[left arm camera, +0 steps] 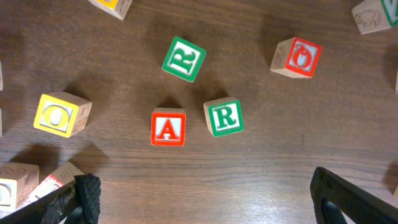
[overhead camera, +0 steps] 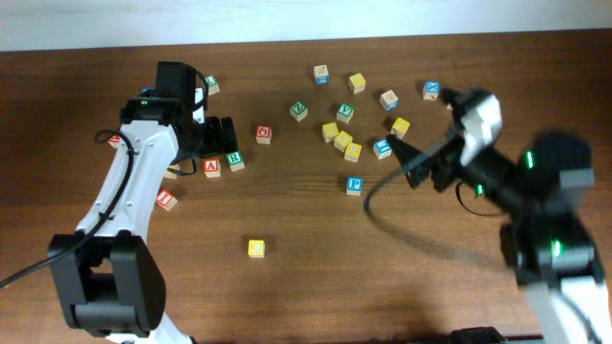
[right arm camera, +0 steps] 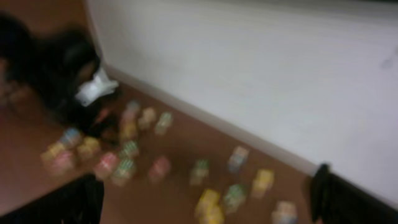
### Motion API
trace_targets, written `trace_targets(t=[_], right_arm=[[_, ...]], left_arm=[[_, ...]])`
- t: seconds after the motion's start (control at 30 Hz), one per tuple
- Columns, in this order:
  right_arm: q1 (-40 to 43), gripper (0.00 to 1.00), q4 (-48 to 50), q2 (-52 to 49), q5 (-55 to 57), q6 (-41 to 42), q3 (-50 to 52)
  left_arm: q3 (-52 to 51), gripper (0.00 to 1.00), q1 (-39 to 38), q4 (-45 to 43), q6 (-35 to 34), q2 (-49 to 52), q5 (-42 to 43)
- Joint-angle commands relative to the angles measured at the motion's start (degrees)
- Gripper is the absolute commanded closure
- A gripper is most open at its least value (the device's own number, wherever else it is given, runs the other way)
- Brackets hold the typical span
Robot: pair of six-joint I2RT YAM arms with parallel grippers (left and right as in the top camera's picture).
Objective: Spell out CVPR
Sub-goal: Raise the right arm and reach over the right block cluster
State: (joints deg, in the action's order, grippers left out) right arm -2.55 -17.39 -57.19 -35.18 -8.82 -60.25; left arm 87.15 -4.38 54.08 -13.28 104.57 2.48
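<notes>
overhead: left hand spread, close to the red a cube. blue p cube sits mid-worktop, near the spread right hand.

left wrist: fingers wide apart. green r cube just beside the a cube, a second r cube tilted beyond.

right wrist: all blur, fingers spread, cube letters unreadable.

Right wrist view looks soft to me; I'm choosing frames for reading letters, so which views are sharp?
Right wrist: blurred throughout, no letter legible. Left wrist: sharp, with soft shadows; the red A cube and the green R cube right of it read clearly. Overhead: mostly crisp, but the right arm is smeared.
</notes>
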Motion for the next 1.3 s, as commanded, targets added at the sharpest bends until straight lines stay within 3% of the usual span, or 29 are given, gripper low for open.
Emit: trace_targets(t=[0.0,0.07,0.13,0.23,0.33,0.43,0.53,0.57,0.87,1.0,1.1,1.27], right_arm=[[0.3,0.02,-11.8,-13.2,-7.3,-0.8,-14.3],[0.3,0.02,-22.1,-23.1,-8.8,-1.9,-23.8],[0.3,0.02,-23.1,-27.9,-15.5,-0.8,-25.6],[0.3,0.02,-24.3,-31.6,-24.8,9.5,-25.5],[-1.1,0.02,-24.5,-34.6,-25.0,11.3,-25.5],[-5.1,0.02,-26.0,-36.7,-13.4,11.4,-25.4],[-10.8,0.01,-29.2,-39.8,15.5,27.4,-25.4],[-12.2,0.02,-29.8,-41.0,19.7,30.1,-25.4],[-15.5,0.02,-30.4,-49.9,23.9,30.4,-25.4],[-15.8,0.02,-30.2,-50.1,20.9,32.1,-25.3],[-15.8,0.02,-30.4,-50.1,18.9,32.0,-25.3],[-15.8,0.02,-29.7,-50.1,19.3,32.0,-25.2]], left_arm=[[-0.1,0.01,0.0,0.2,-0.8,-0.3,-0.3],[-0.1,0.01,0.0,0.2,-0.8,-0.3,-0.4],[-0.1,0.01,0.0,0.2,-0.8,-0.3,-0.4],[-0.1,0.01,0.0,0.3,-0.8,-0.3,-0.3],[-0.1,0.01,0.0,1.2,-0.8,-0.3,-0.3],[-0.1,0.01,0.0,1.2,-0.8,-0.3,-0.2],[-0.1,0.01,0.0,1.3,-2.7,-0.3,-0.2],[-0.1,0.01,0.0,1.4,-3.8,-0.3,0.9],[-0.1,0.01,0.0,3.5,-3.8,-0.3,2.6],[-0.1,0.01,0.3,3.5,-4.3,-0.3,0.0],[-0.1,0.01,3.2,4.0,-9.9,-0.3,-2.3],[-0.1,0.01,6.6,4.3,-9.8,-0.3,-2.3]])
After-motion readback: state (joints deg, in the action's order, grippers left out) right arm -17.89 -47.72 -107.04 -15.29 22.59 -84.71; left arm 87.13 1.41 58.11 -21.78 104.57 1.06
